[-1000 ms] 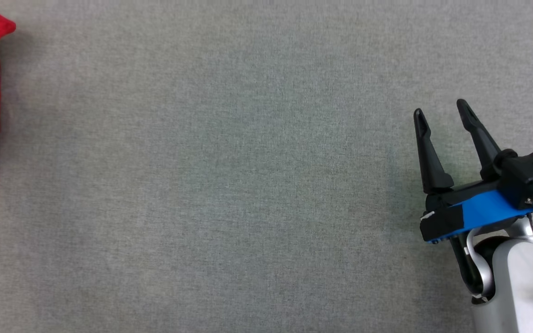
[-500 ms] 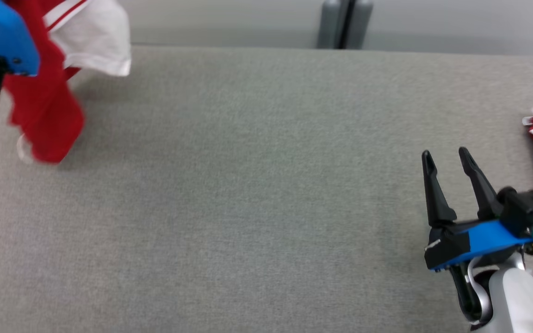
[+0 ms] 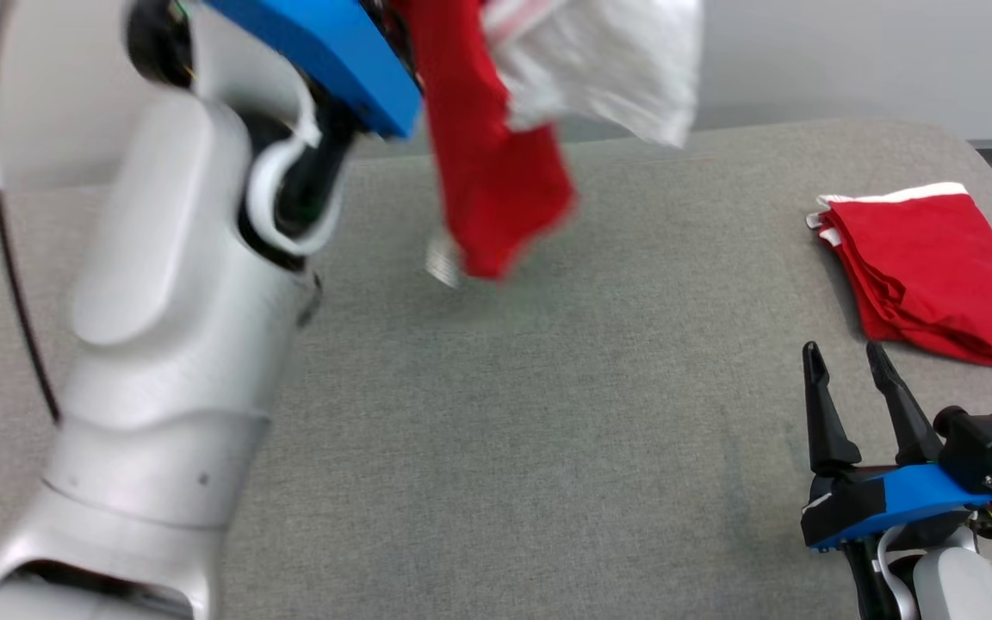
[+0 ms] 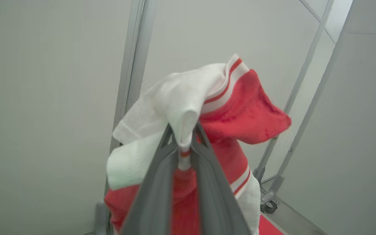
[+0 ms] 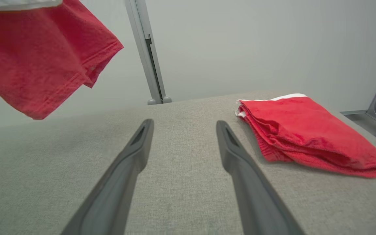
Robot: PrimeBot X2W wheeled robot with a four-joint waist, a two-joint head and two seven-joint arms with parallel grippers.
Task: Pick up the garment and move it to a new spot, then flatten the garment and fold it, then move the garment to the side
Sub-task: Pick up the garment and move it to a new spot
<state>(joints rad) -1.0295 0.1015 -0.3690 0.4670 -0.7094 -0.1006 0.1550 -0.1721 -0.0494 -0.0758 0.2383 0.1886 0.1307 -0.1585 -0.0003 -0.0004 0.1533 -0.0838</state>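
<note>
The fingertips of the left claw [image 4: 182, 129] were outside the head view, past its upper edge, and in that view the whole arm was blurred. In the left wrist view its two dark fingers [image 4: 162, 182] stood nearly together, pinching a white fold of the red and white soft garment [image 4: 240, 114]. The top of the garment [image 3: 496, 172] was cut off by the upper edge of the head view, and part of it was hidden behind the blue body.

A small pale patch at the low end of the garment was too blurred to tell what it was.

The garment hung from the left claw with its long axis going down from the fingers. Its red end pointed down to the grey fabric-covered table [image 3: 548, 430], and a white part spread out to the side. In the right wrist view the red end [image 5: 34, 65] seemed to be off the surface.

The right claw [image 3: 842, 353] was wide open and held nothing, and its fingers [image 5: 126, 169] were low over the table. A folded red cloth with white edge [image 3: 935, 267] lay on the table just beyond this claw, on its outer side, and its far right corner was cut off.
</note>
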